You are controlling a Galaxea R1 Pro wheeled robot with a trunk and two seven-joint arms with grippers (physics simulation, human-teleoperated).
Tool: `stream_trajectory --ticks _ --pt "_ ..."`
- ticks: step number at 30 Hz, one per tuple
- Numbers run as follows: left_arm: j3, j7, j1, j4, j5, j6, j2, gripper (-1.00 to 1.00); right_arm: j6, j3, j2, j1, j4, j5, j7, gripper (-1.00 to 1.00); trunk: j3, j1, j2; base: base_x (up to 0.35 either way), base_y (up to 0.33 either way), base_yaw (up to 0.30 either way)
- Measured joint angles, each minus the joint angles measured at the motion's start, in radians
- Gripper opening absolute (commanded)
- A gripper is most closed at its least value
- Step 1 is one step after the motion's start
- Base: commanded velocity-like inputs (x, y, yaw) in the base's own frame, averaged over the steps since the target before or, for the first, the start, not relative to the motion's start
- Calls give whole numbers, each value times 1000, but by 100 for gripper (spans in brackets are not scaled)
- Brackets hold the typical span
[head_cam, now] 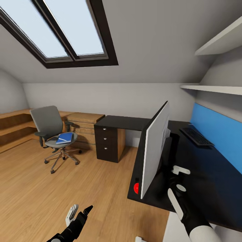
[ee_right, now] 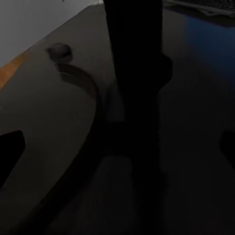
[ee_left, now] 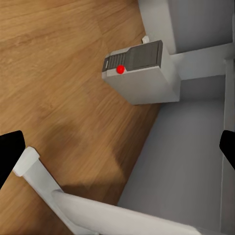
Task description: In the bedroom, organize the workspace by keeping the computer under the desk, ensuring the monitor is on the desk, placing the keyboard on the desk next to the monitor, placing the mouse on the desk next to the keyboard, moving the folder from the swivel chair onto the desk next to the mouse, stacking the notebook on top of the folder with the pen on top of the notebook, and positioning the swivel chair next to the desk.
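The left gripper (head_cam: 80, 212) hangs open over the floor, and the right gripper (head_cam: 178, 174), open too, sits by the monitor (head_cam: 155, 148) stand on the desk (head_cam: 201, 188). Farther off, the keyboard (head_cam: 196, 136) lies on the desk, well apart from the monitor. The blue folder (head_cam: 65, 137) waits on the swivel chair (head_cam: 50, 127); I think the robot should roll close before reaching.

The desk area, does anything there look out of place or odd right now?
Yes. The monitor stands edge-on near the desk's front edge, its screen turned sideways rather than facing the seat side. The keyboard lies far back by the blue wall panel, not beside it. The blue folder sits on the swivel chair.
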Motion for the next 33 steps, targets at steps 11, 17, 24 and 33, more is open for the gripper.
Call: stream_trajectory --ticks 11,17,24,33 --pt "-1 1 0 0 0 0 0 100 -16 59 0 -3 20 5 1 100 0 0 0 21 -11 0" --pt "-2 0 0 0 -1 -1 0 100 -16 62 -1 -3 22 4 0 100 0 0 0 196 -92 0" --pt "-3 0 0 -1 -1 -2 0 100 -11 61 -5 -4 23 0 0 100 0 0 0 90 -42 0" --pt "-3 2 0 0 -1 -2 0 100 -14 57 -10 -4 23 -3 -1 100 0 0 0 21 -10 -1"
